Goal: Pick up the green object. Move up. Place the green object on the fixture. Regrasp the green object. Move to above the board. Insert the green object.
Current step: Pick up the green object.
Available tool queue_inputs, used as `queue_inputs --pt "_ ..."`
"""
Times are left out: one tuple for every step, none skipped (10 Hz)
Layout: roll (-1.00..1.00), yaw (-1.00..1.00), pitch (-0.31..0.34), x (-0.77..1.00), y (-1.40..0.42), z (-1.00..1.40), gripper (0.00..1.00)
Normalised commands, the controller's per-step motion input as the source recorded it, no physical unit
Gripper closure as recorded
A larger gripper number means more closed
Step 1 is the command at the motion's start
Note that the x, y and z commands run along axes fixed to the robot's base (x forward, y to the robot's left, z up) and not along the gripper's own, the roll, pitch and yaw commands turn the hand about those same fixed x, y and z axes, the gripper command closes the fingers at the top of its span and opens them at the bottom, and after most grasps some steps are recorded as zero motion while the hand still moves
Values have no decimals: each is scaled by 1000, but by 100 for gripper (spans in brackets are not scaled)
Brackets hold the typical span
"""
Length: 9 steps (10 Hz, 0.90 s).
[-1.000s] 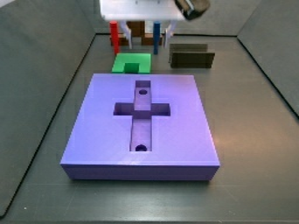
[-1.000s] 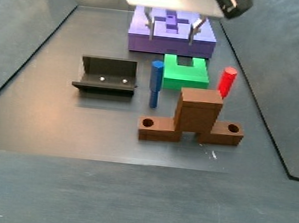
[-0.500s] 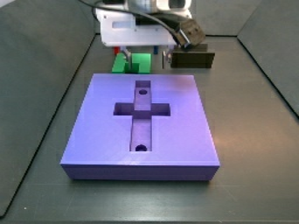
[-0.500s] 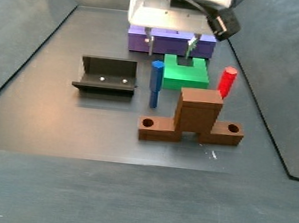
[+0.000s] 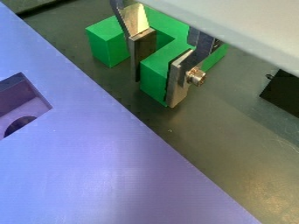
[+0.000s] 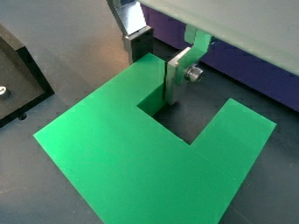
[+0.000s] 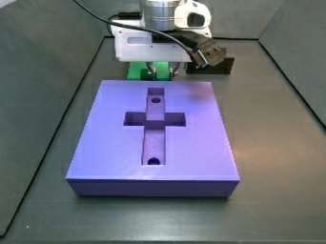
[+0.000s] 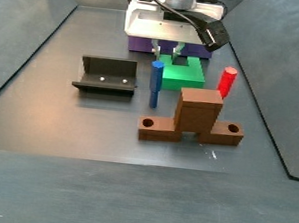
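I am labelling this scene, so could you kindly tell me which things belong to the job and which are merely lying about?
Job:
bright green U-shaped block
gripper, down astride one prong
dark open-topped fixture
large purple board

Lying about:
blue peg
red peg
brown upright block

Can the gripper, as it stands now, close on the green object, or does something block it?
Probably yes. The gripper is already down at the green object, its jaws open on either side of one prong. The blue peg and red peg stand beside the block, apart from the fingers.
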Motion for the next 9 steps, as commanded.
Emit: queue_inputs --pt "0 0 0 0 0 0 100" --pt "0 0 0 0 0 0 100" --pt "0 0 0 0 0 0 100" --pt "0 0 0 0 0 0 100" --pt "0 0 0 0 0 0 100" --pt "0 0 0 0 0 0 100" --pt "0 0 0 0 0 0 100" --pt "0 0 0 0 0 0 100" --pt "0 0 0 0 0 0 100"
